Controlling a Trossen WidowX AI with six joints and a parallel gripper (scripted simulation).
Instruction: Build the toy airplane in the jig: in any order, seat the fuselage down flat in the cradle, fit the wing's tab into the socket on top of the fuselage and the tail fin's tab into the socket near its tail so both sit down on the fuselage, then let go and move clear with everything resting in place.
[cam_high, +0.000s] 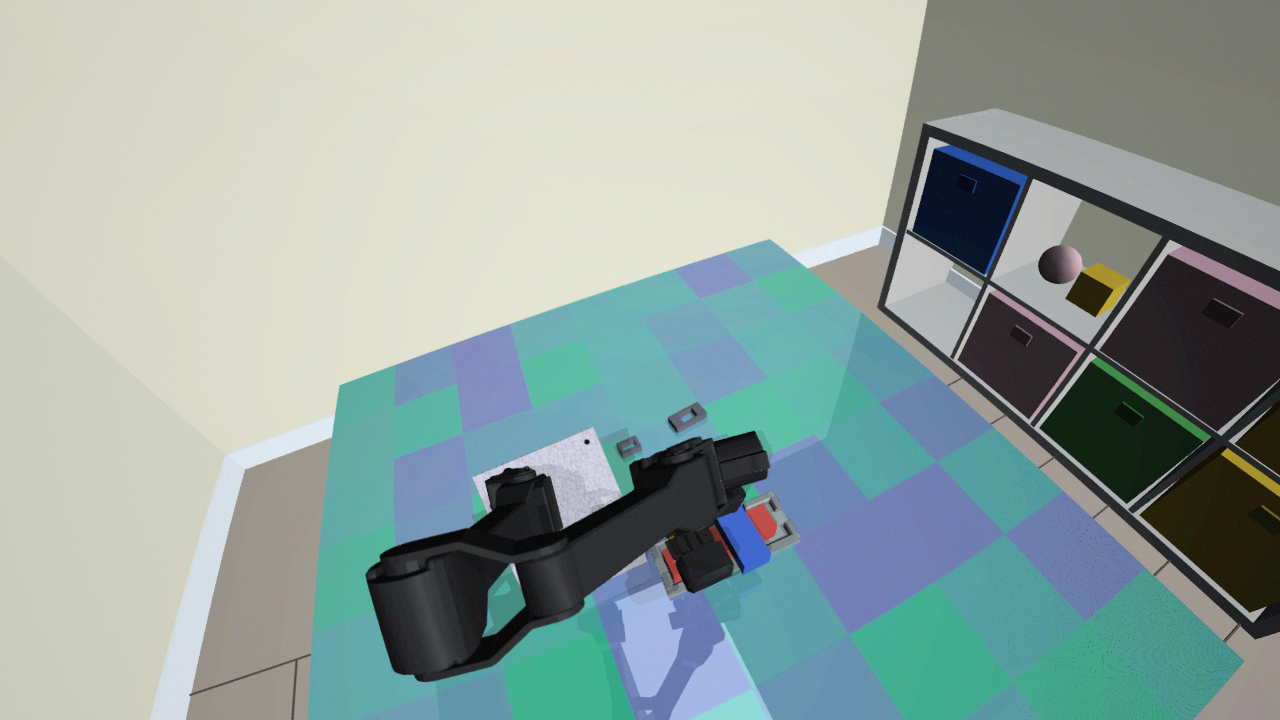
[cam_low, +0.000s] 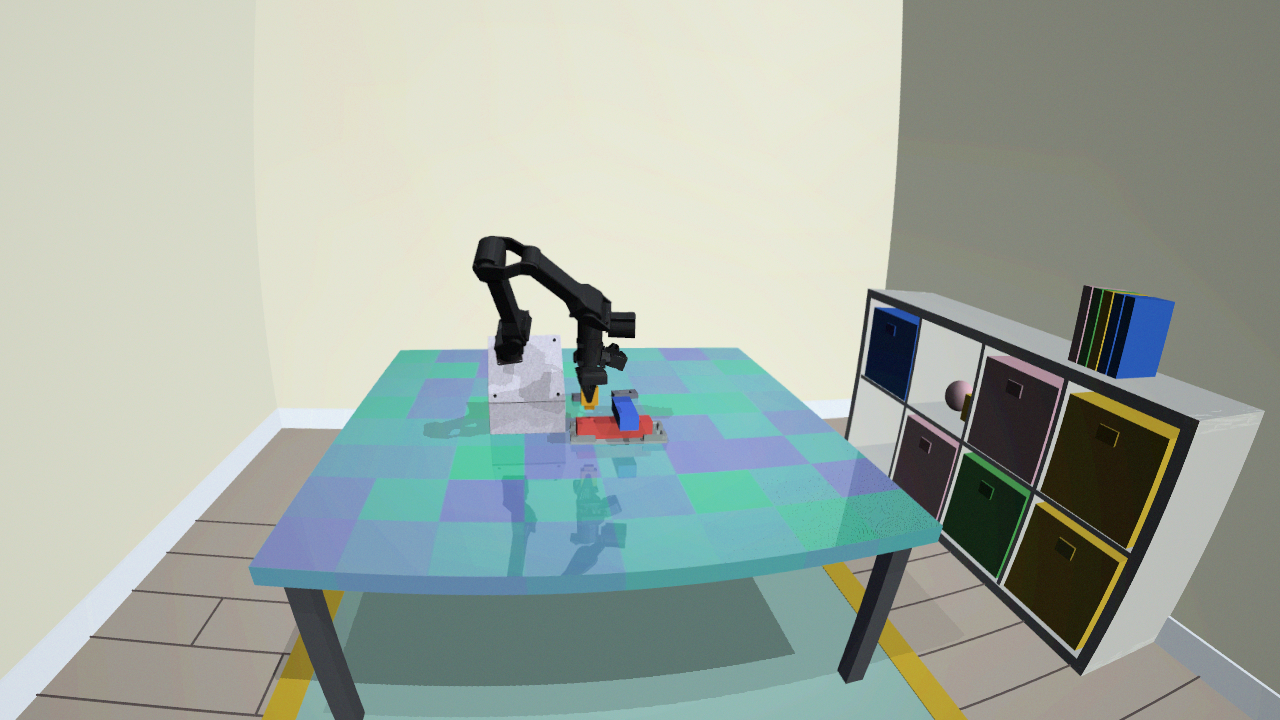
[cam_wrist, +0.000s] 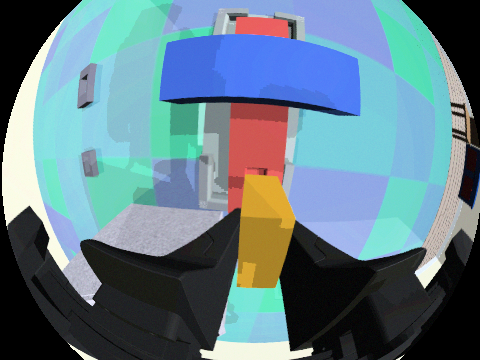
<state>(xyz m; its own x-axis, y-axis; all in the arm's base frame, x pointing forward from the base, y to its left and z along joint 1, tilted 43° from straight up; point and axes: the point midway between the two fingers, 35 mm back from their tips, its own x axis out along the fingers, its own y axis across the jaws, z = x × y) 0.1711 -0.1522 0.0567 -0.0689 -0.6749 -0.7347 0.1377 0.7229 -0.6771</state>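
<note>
The red fuselage lies in the grey cradle. The blue wing sits across the top of the fuselage. My gripper is shut on the yellow tail fin and holds it upright above the tail end of the fuselage. In the wrist view the tail socket shows just beyond the fin, partly covered by it. The fin's tab is hidden. In the top view the arm hides the fin.
Two small grey holders, a larger one and a smaller one, stand on the table behind the cradle. The pale speckled base block stands beside the cradle's tail end.
</note>
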